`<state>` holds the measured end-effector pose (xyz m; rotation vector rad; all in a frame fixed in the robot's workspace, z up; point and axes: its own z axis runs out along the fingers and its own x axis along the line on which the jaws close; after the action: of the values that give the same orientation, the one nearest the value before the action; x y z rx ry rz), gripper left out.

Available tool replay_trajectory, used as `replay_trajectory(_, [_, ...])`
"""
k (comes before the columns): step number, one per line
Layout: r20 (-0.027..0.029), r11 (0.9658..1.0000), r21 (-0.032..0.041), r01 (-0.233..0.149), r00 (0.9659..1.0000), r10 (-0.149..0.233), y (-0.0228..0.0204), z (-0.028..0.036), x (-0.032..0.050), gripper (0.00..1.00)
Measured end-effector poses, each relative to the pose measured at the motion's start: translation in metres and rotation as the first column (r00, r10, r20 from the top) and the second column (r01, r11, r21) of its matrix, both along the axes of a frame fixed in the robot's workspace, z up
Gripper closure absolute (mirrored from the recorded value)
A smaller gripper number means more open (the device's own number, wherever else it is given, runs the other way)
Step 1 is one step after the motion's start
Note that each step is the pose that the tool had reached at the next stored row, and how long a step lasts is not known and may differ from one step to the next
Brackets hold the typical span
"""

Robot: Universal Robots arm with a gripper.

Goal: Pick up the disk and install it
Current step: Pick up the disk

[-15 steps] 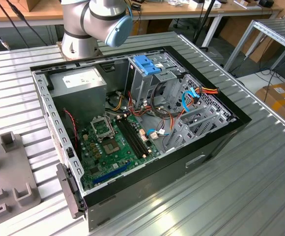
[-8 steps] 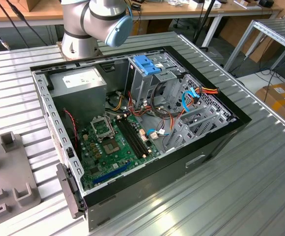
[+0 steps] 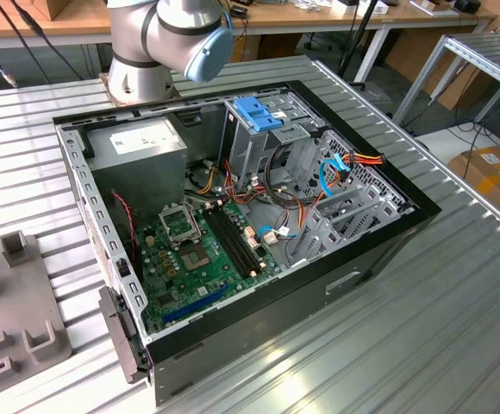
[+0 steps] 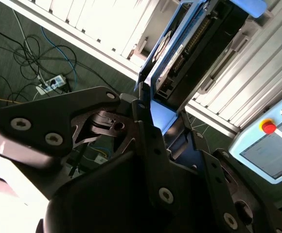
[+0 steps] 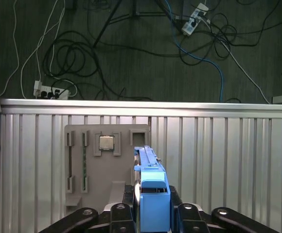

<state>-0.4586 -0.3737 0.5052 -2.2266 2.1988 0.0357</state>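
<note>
Black gripper (image 5: 152,195) clamping one blue-framed grey metal disk (image 5: 146,158)
Both jaws are squeezing its end, long axis pointing straight beyond them.

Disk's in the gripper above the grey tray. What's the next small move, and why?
Probably swing the disk toward the open computer case, holding height. The gripper is shut on its blue caddy in both wrist views, and the first wrist view shows it above the grey tray, apart from the drive cage seen in the exterior view.
</note>
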Motion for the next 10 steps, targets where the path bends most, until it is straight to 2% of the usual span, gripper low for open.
replay_trajectory(6, [0.0001,1.0000,0.0000,0.000,1.0000,0.000,0.0000,0.0000,0.0085,0.63])
replay_trajectory(10, [0.0001,1.0000,0.0000,0.000,1.0000,0.000,0.0000,-0.0001,0.0111,0.63])
